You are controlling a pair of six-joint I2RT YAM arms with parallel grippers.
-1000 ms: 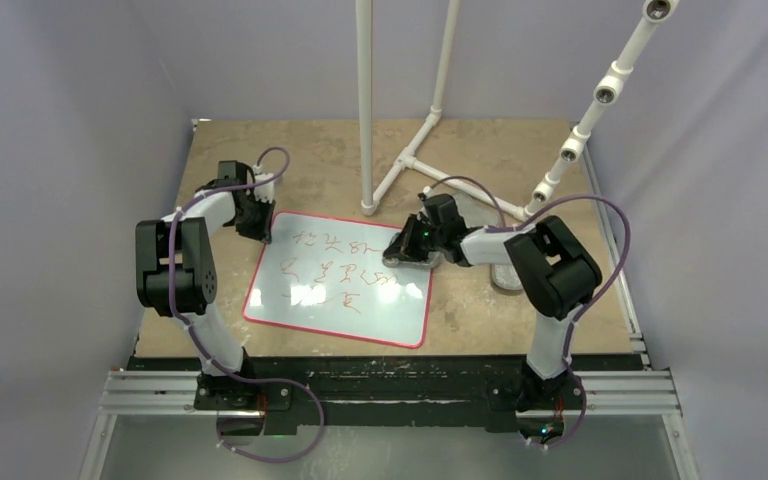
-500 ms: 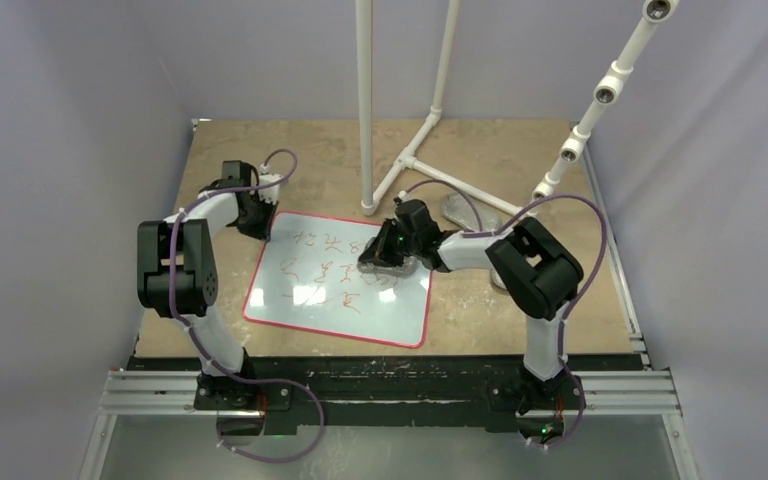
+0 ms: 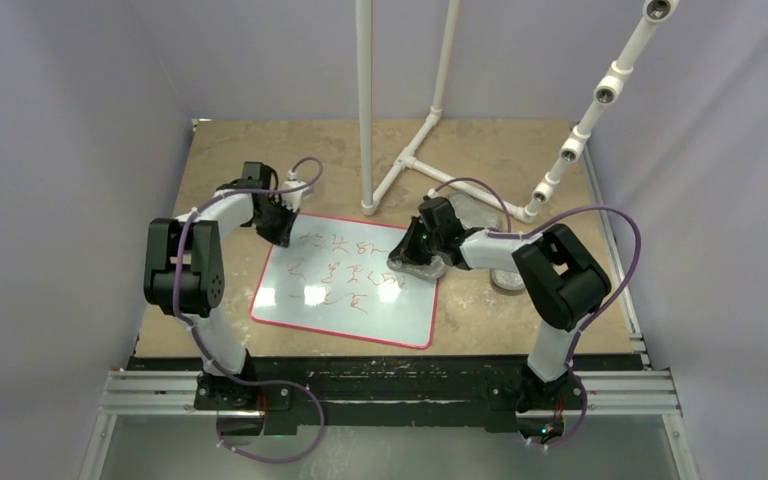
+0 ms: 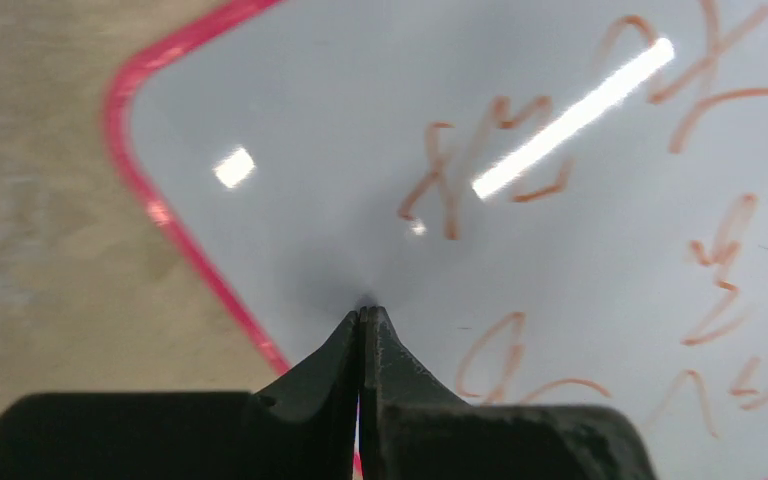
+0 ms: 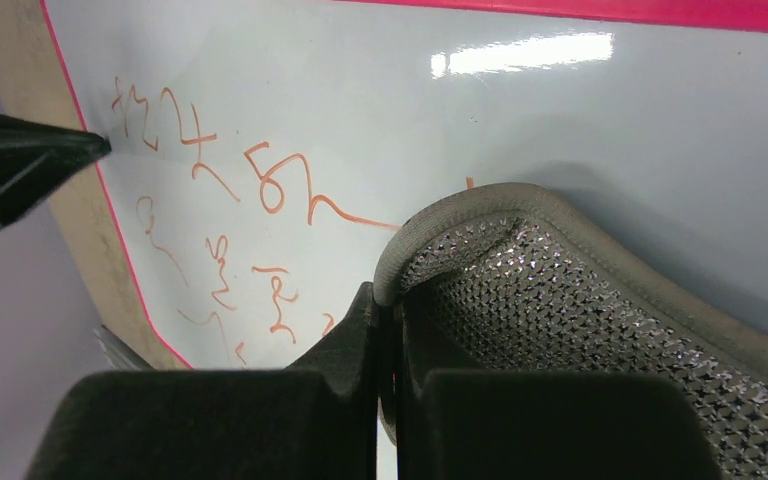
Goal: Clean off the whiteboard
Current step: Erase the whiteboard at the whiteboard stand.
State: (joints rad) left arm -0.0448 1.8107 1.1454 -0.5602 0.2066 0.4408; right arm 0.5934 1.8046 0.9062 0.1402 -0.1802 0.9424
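The left gripper [image 3: 282, 230] is closed with nothing between its fingers. Its joined tips touch the whiteboard [image 3: 345, 285] just inside the red rim [image 4: 145, 195] near the far left corner. The right gripper [image 3: 410, 257] is clamped on the raised edge of a silvery-grey mesh pad [image 5: 580, 300]. That pad lies against the glossy surface at the board's far right edge.

One tan table [image 3: 260, 155] carries everything, with the two arms bolted at its near edge.

One white pipe frame [image 3: 364, 100] stands at the back. It has two uprights rising from a T-shaped foot, and one slanted pipe with several fittings on the right.

The single whiteboard lies flat on the middle of the table between the two arms, slightly skewed. Its near edge is close to the table's near edge.

Three pads can be counted from above:
- The mesh pad [image 3: 422, 268] is held in the right gripper.
- Two loose pads rest on the table off the board. One [image 3: 480, 213] is just beyond the right gripper. The other [image 3: 507, 281] is beside the right arm and partly hidden by it.

Red scribbles [image 3: 345, 270] cover the board in three rough rows. The right wrist view shows the strokes [image 5: 280, 190] running up to the held pad, with the left gripper [image 5: 100, 147] at the far corner.
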